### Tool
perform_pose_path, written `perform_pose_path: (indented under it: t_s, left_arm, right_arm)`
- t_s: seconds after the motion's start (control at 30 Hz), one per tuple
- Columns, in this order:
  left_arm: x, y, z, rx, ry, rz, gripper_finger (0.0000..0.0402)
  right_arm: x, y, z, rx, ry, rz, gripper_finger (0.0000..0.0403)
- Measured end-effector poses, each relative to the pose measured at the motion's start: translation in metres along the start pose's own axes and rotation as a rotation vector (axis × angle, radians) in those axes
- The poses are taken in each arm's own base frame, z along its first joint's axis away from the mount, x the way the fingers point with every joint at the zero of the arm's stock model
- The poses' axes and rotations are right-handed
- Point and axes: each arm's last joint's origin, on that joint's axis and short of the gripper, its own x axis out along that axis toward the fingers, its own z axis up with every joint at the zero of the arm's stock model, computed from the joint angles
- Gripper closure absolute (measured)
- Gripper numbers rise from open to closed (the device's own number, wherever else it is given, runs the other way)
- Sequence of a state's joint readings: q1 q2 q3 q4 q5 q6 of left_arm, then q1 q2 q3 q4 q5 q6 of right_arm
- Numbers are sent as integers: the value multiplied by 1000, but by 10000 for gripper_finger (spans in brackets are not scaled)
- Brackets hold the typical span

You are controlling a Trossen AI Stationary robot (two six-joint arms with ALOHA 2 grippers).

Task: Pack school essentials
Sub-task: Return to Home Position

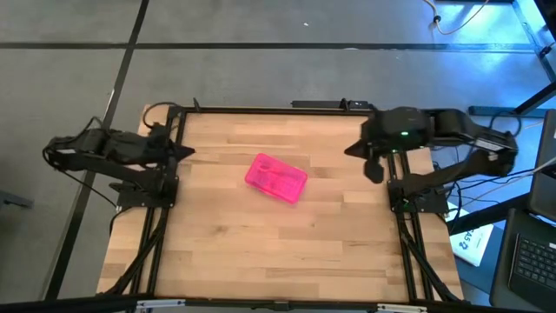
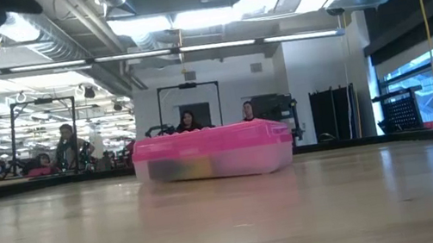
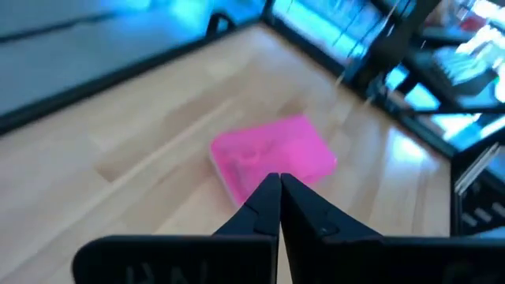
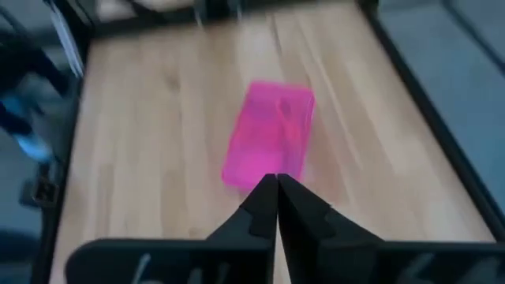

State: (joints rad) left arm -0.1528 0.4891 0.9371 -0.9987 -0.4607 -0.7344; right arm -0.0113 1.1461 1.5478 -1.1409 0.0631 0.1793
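A bright pink box [image 1: 276, 177] lies shut on the middle of the wooden table [image 1: 226, 252], resting flat on its clear lower half [image 2: 223, 166]. A yellowish shape [image 2: 182, 170] shows dimly through that clear half. Otherwise the school essentials are out of view. My left gripper [image 1: 188, 150] is shut at the table's left edge, well clear of the box [image 3: 272, 154]. My right gripper [image 1: 373, 172] is shut above the table's right edge and points down toward the box [image 4: 270, 142]. The fingertips meet with nothing between them in both wrist views [image 3: 278, 178] [image 4: 276, 178].
Black frame rails [image 1: 165, 226] [image 1: 408, 243] run along the table's left and right sides. Bare wood lies all around the box. People and equipment [image 2: 68, 149] stand in the room beyond the far edge. A keyboard [image 1: 532, 261] sits off the table at the right.
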Motion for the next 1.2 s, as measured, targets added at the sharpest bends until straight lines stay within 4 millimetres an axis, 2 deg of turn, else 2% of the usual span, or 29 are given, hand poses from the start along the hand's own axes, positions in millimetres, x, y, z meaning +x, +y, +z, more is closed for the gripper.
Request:
perform_pose_path:
  t_s: [0.3, 0.5, 0.73, 0.83, 1.2]
  left_arm:
    - [-13, 15, -6, 41, -237, -149, 401]
    - [-10, 25, -20, 58, -348, -245, 401]
    - [-6, 43, -43, 6, -438, -312, 401]
    - [-1, 41, -46, 21, -414, -326, 401]
    - [22, 32, -57, 116, -494, -397, 401]
  right_arm:
    - [-23, -9, -44, 85, -376, 81, 395]
    - [-17, -15, -76, 116, -567, 130, 399]
    - [-7, -21, -116, 193, -660, 178, 400]
    - [-4, -24, -130, 213, -707, 196, 400]
    - [0, -32, -176, 199, -911, 238, 401]
